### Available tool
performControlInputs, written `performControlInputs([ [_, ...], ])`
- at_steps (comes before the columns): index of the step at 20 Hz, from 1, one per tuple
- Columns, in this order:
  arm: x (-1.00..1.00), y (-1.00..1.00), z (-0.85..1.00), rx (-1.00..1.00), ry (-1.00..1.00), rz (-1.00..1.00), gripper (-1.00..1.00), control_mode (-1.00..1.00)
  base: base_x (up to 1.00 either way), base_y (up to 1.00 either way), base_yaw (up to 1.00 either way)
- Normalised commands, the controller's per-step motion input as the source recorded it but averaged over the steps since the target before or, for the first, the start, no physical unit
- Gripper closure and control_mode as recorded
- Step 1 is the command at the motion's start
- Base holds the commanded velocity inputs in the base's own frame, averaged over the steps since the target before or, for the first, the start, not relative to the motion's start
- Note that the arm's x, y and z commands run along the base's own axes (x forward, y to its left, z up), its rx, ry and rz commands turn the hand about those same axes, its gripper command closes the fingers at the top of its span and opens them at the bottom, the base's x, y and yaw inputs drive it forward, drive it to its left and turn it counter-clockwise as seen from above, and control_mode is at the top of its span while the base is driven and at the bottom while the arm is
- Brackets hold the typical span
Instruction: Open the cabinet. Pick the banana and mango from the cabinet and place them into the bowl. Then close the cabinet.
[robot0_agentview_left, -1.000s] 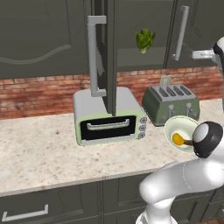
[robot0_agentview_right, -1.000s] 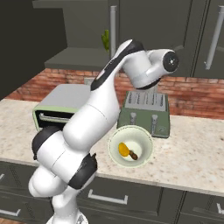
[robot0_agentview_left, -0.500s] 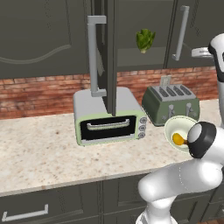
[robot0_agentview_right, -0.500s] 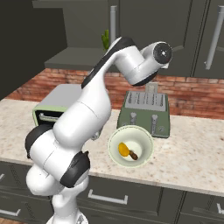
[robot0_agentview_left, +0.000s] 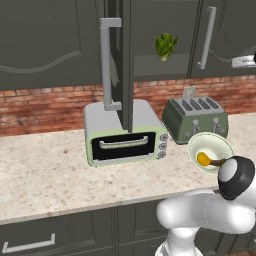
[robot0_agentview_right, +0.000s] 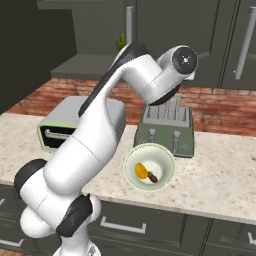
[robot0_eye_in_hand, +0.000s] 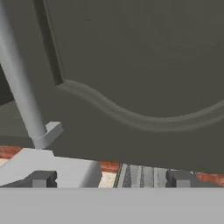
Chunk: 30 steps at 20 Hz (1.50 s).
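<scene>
Claw (robot0_eye_in_hand: 111, 178) jaws spread wide apart, nothing between them; two dark fingertips (robot0_eye_in_hand: 42, 179) visible at bottom of hand view, aimed at an arched cabinet door panel. One light-grey bar handle (robot0_eye_in_hand: 24, 83) to left of fingertips in that view, apart from them.

Count, left base view:
- Cabinet (robot0_agentview_left: 150, 35): one, with two doors. Left door (robot0_agentview_left: 122, 60) swung open, seen edge-on, handle facing near side. Right door (robot0_agentview_left: 220, 35) appears closed or nearly so; exact angle cannot be told.
- Lettuce head (robot0_agentview_left: 165, 46): one, on cabinet shelf, between the two doors.
- Toaster oven (robot0_agentview_left: 125, 132): one, on counter (robot0_agentview_left: 45, 165) below open door.
- Toaster (robot0_agentview_left: 196, 119): one, right of toaster oven, against brick wall.
- Bowl (robot0_agentview_left: 210, 150): one, on counter near toaster, at near right.
- Mango (robot0_agentview_left: 203, 159): one, inside bowl.
- Banana (robot0_agentview_left: 217, 162): one, inside bowl, touching mango on its right.

Hidden or unclear:
- Near rim of bowl cut off by dark arm joint in left base view; whole bowl (robot0_agentview_right: 149, 167) visible in right base view, with mango (robot0_agentview_right: 141, 170) and banana (robot0_agentview_right: 151, 176).
- Lettuce head mostly hidden behind cabinet door edge and handle in right base view.
- Cabinet interior dark; shelf depth hard to make out.
- Toaster oven partly covered by arm in right base view.
</scene>
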Motion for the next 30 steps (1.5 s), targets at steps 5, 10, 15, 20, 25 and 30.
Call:
performControlInputs([
  [5, -0.97, 0.1, 0.03, -0.02, 0.0, -0.03, -1.0, -1.0, 0.0, 0.0, 0.0],
  [10, -0.97, 0.29, 0.04, -0.04, 0.0, -0.02, -1.0, -1.0, 0.0, 0.0, 0.0],
  [15, -0.85, 0.49, 0.01, -0.07, 0.0, -0.01, -1.0, -1.0, 0.0, 0.0, 0.0],
  [20, -0.57, 0.68, 0.0, -0.11, 0.0, -0.02, -1.0, -1.0, 0.0, 0.0, 0.0],
  [25, -0.48, 0.59, 0.0, -0.09, 0.0, -0.01, -1.0, -1.0, 0.0, 0.0, 0.0],
  [30, -0.5, 0.57, 0.02, -0.07, 0.0, 0.0, -1.0, -1.0, 0.0, 0.0, 0.0],
])
